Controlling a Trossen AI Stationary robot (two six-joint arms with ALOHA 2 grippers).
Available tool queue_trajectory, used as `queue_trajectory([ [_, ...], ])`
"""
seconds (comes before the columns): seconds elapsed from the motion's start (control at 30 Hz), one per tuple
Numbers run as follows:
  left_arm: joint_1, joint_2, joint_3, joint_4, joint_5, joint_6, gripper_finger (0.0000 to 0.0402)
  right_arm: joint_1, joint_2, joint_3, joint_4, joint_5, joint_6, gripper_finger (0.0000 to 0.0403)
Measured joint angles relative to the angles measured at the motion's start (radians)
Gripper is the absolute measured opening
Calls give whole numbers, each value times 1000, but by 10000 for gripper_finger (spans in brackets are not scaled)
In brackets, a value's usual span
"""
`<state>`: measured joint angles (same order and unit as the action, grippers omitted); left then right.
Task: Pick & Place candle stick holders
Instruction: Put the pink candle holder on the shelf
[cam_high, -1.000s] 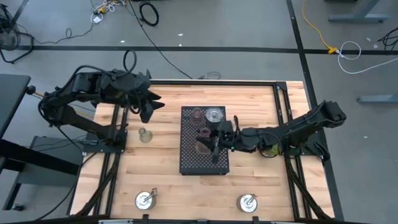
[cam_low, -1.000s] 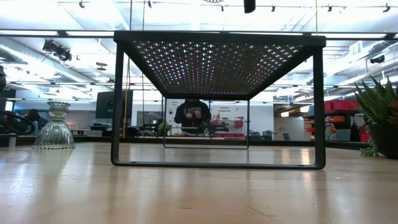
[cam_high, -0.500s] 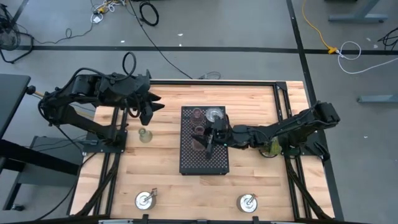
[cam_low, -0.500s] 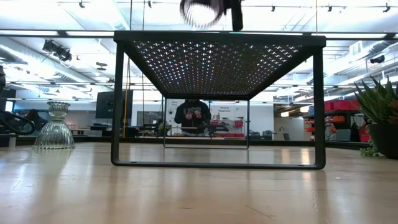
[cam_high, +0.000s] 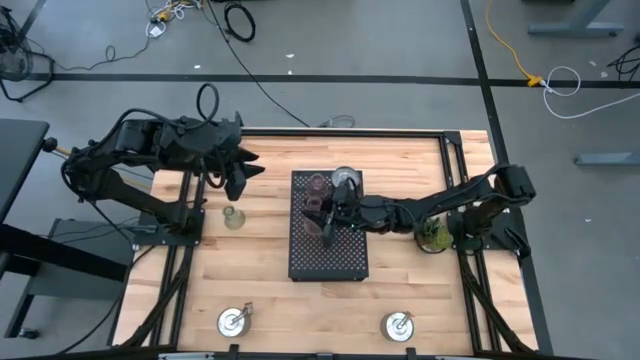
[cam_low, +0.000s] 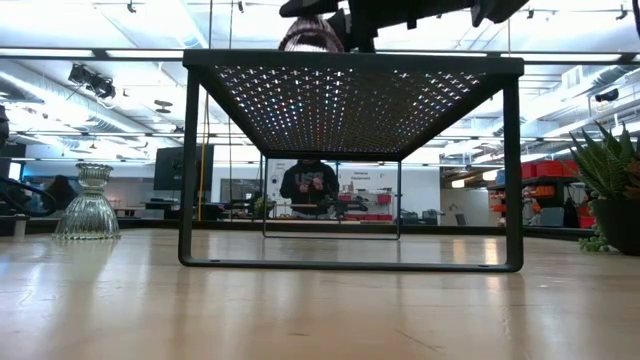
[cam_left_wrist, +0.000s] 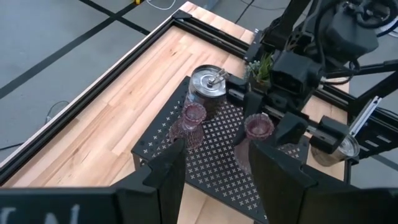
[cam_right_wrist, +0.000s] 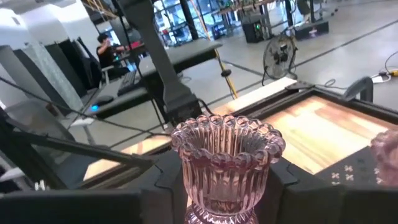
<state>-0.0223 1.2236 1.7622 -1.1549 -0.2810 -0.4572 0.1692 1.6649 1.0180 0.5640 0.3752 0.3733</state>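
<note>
While clamped between the fingers of the right end effector (cam_high: 325, 214), pink glass holder (cam_right_wrist: 227, 163) sits upright over the black perforated tray (cam_high: 345, 262). Just beyond that end effector on the tray: second pink holder (cam_left_wrist: 192, 116) and a silver holder (cam_high: 346, 182). Left end effector (cam_high: 238, 172) parked off the tray's side, fingers spread, gripping nothing. Below it on the worktop (cam_high: 270, 300), green glass holder (cam_high: 233, 216). Two more silver holders (cam_high: 234, 320) at the worktop's near edge, well apart.
</note>
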Motion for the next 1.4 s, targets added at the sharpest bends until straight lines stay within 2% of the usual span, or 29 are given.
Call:
queue_trajectory([
  [0.6,0,0,0,29,-11,34,179,3,43,0,50,-18,27,123],
  [1.03,0,0,0,29,-11,55,179,0,44,0,29,-54,-119,123],
  [1.4,0,0,0,29,-11,52,179,-21,47,1,33,-52,-128,123],
])
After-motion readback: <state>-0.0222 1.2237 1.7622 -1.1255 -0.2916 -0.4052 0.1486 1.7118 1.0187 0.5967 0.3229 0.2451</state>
